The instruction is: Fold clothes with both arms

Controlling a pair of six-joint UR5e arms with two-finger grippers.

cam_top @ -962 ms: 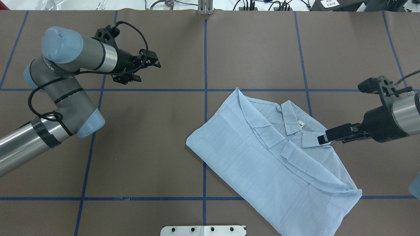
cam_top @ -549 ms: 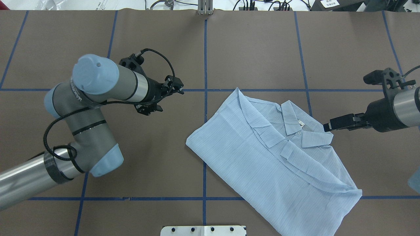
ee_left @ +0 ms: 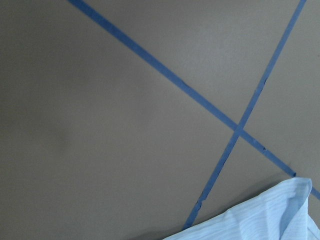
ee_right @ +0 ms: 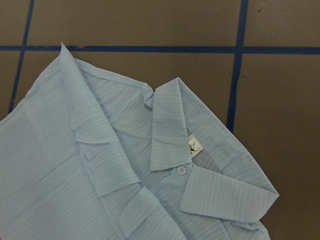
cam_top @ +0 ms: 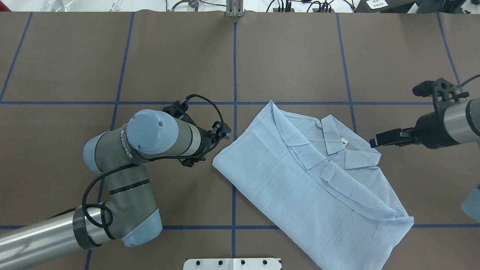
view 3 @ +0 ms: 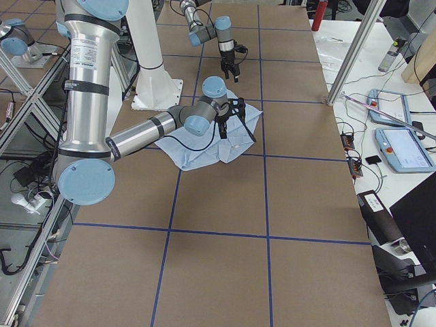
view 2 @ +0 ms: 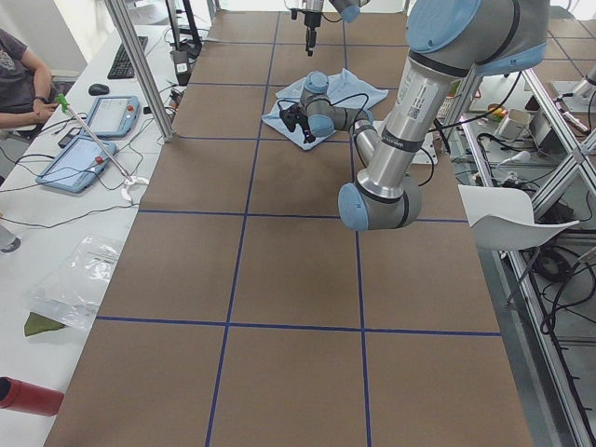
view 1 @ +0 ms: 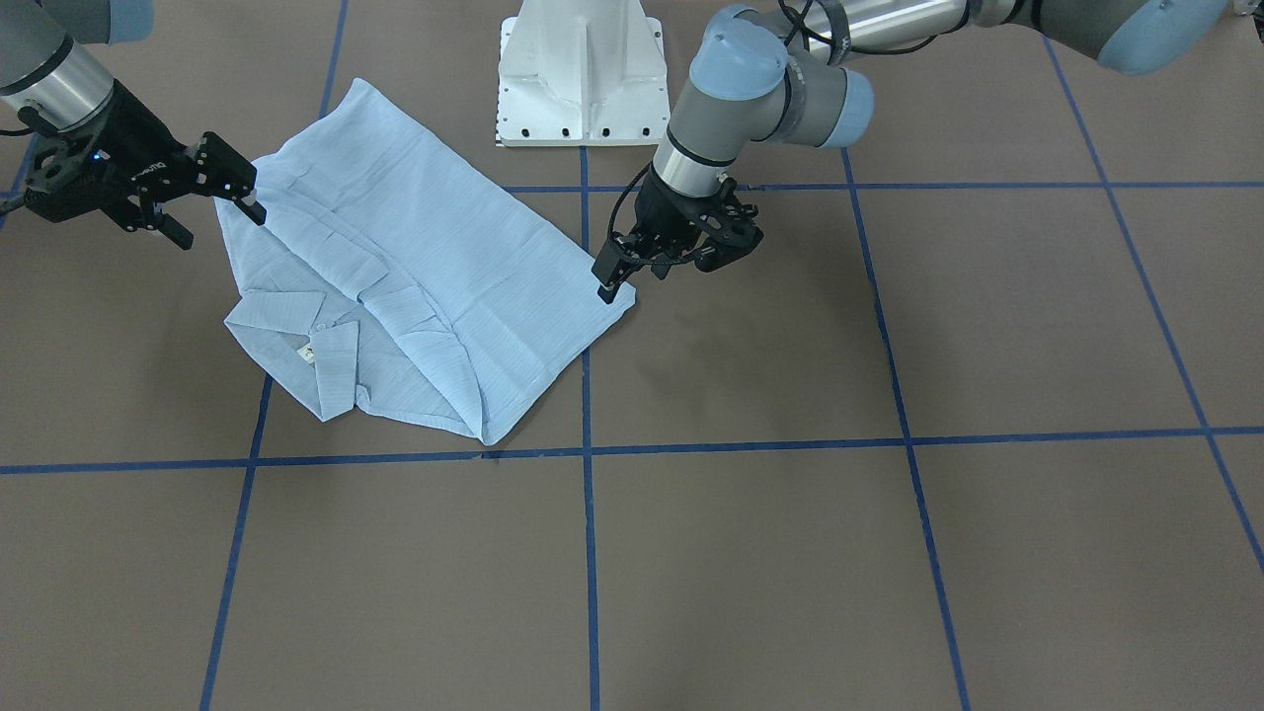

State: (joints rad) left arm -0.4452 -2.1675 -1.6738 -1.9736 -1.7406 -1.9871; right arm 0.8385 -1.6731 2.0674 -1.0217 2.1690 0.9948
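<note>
Front-facing: shirt (view 1: 425, 257) lies folded flat on the desk (view 1: 790, 553), collar toward the camera. Left gripper (view 1: 660, 265) has its fingers spread, one tip right at the shirt's corner; can't tell if it touches. Right gripper (view 1: 222, 227) also has its fingers spread, at the shirt's edge near the collar.
Overhead: shirt (cam_top: 300, 183) sits between left gripper (cam_top: 210, 148) and right gripper (cam_top: 378, 141), on the robot's right half.
Left wrist: only a shirt (ee_left: 260, 220) corner shows, over blue tape.
Right wrist: collar (ee_right: 172, 130), button and size tag show.
</note>
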